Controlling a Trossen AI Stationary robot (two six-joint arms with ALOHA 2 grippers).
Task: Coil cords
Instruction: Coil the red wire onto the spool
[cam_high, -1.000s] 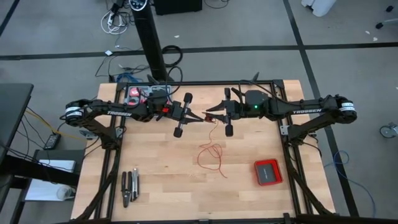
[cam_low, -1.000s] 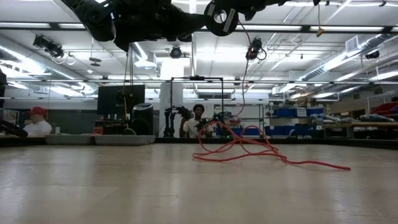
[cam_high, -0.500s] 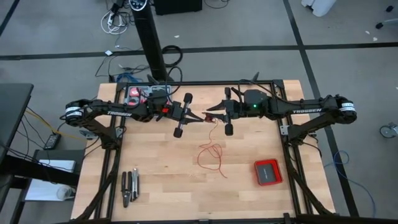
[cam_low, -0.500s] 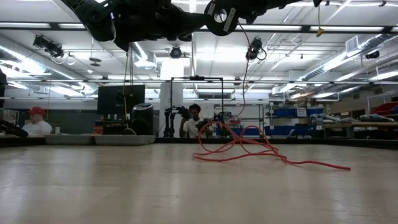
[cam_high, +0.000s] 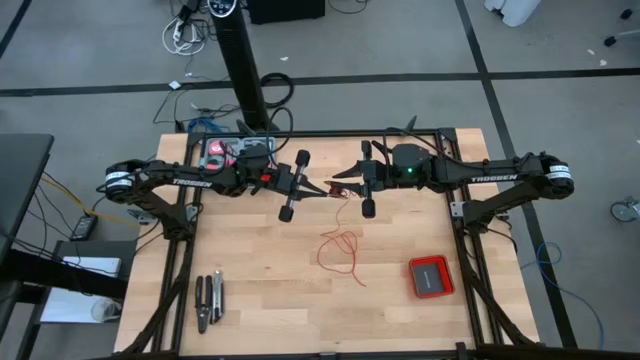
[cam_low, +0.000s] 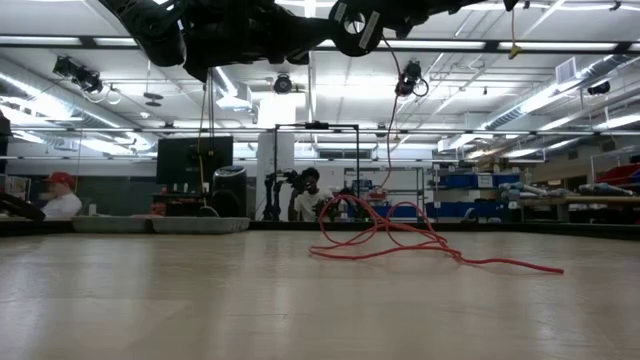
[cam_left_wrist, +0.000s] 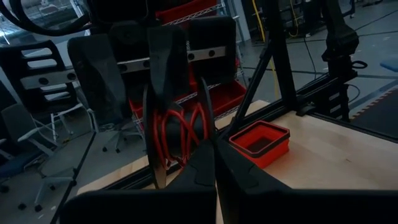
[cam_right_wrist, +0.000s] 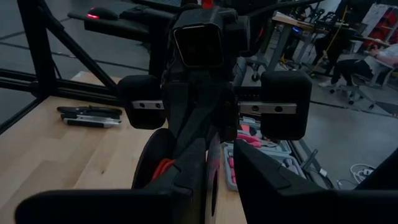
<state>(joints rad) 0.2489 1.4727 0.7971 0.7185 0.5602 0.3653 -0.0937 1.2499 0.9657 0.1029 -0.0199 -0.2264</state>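
Partway there: the left gripper (cam_high: 318, 188), fingers pressed together on the small black spool (cam_left_wrist: 177, 134), holds it up over the table's middle, some red wire (cam_high: 341, 250) already wound round it. The right gripper (cam_high: 338, 187), jaws slightly parted on the spool's other side, faces it. Most of the wire lies loose on the table (cam_high: 260, 290), so plenty of winding remains.

Loose red wire (cam_low: 400, 240) looped on the wooden surface (cam_low: 250, 300), one strand rising to dark arms overhead.
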